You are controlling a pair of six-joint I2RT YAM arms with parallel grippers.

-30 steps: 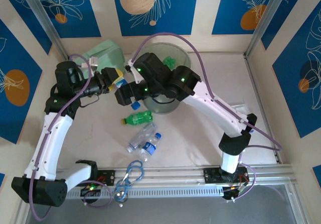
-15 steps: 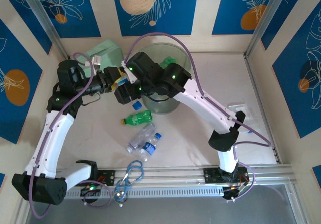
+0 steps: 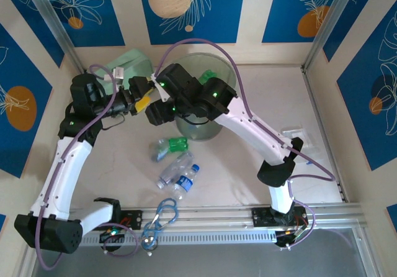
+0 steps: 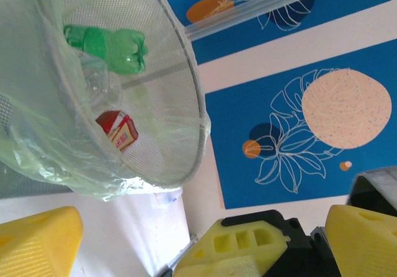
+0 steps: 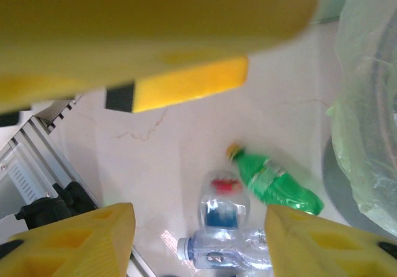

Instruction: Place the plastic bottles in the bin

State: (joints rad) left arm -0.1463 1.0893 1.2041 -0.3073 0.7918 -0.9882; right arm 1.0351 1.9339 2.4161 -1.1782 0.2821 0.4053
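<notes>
The left end effector [image 3: 141, 97] has its fingers spread wide with nothing between them. The bin [image 4: 192, 103] is just ahead of it, with a green bottle [image 4: 105, 44] inside. The right end effector [image 5: 198, 227], facing it, is parted and empty. Below it on the tabletop [image 5: 173, 140] lie a yellow-capped green bottle [image 5: 276, 181] and clear bottles [image 5: 226, 252].

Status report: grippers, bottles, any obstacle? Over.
Left gripper open, right gripper open, both empty. Green bottle in bin, other bottles on table. Grippers crowd each other beside bin.
</notes>
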